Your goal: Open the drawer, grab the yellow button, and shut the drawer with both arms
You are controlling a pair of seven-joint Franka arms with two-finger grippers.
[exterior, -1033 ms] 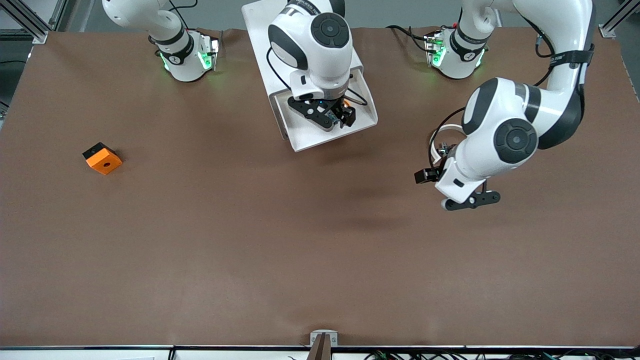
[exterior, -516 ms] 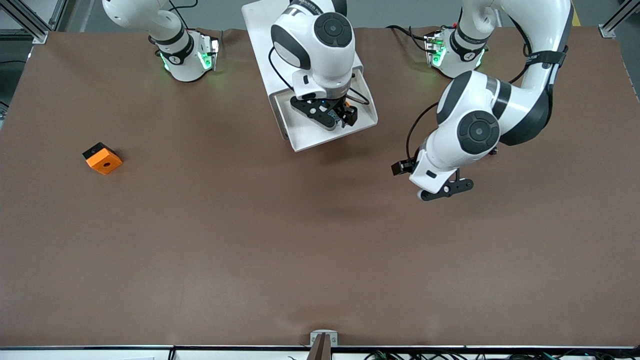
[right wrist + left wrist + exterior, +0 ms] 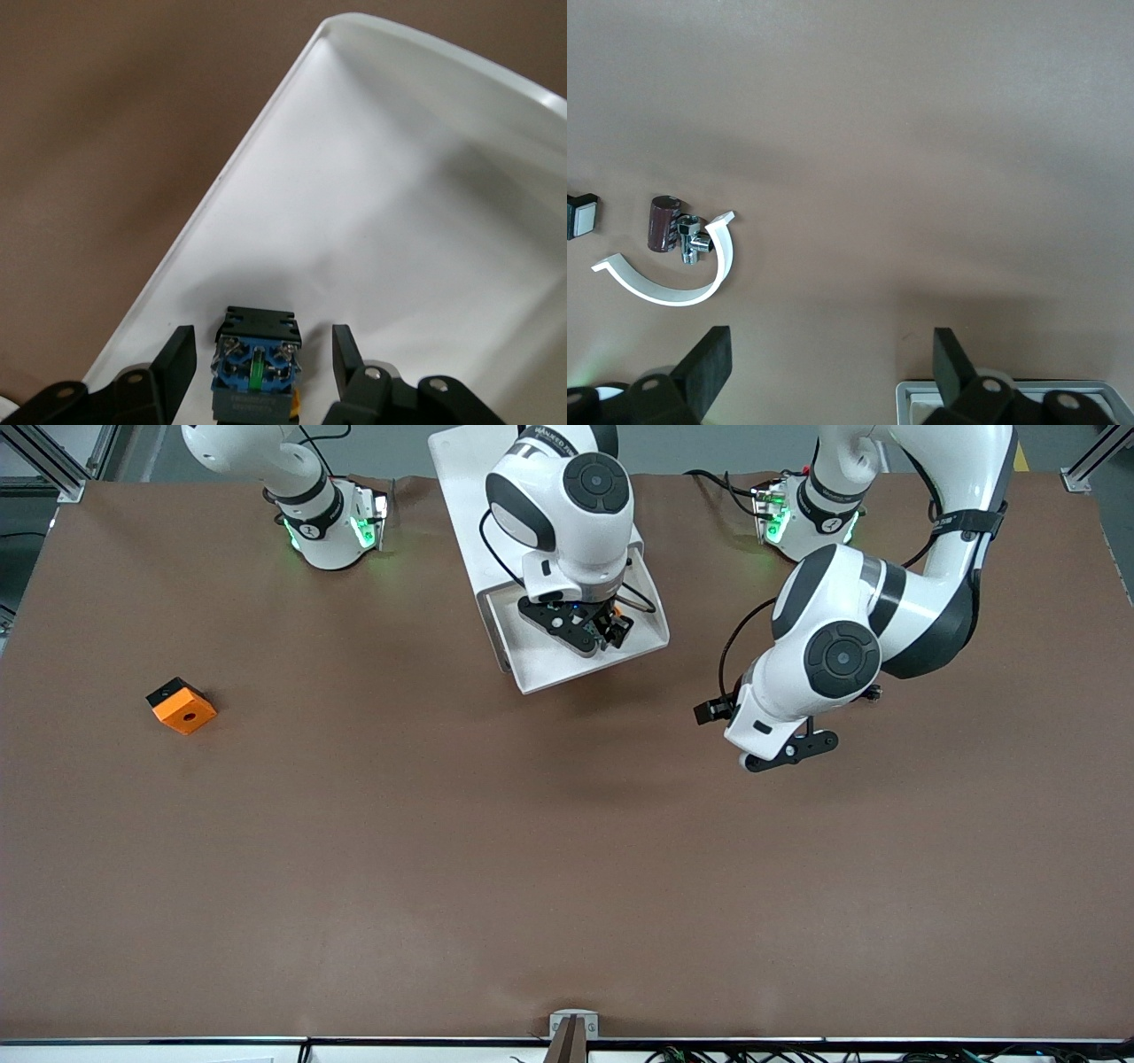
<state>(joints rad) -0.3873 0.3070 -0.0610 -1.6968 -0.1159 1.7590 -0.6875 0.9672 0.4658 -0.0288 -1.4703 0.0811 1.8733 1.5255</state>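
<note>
At the right arm's end of the counter (image 3: 354,850) sits an orange block (image 3: 182,706), well apart from the work. Mid-counter, the drawer (image 3: 540,666) stands pulled out of the white cabinet (image 3: 461,487), and the right tool (image 3: 255,356) hangs inside it with its fingers (image 3: 180,354) spread on either side of the button (image 3: 255,365), not closed on it (lined up, I judge, for the pinch). The left tool (image 3: 830,359) hovers open and empty over bare counter, near a white curved piece (image 3: 669,274), probably waiting to shut the drawer.
</note>
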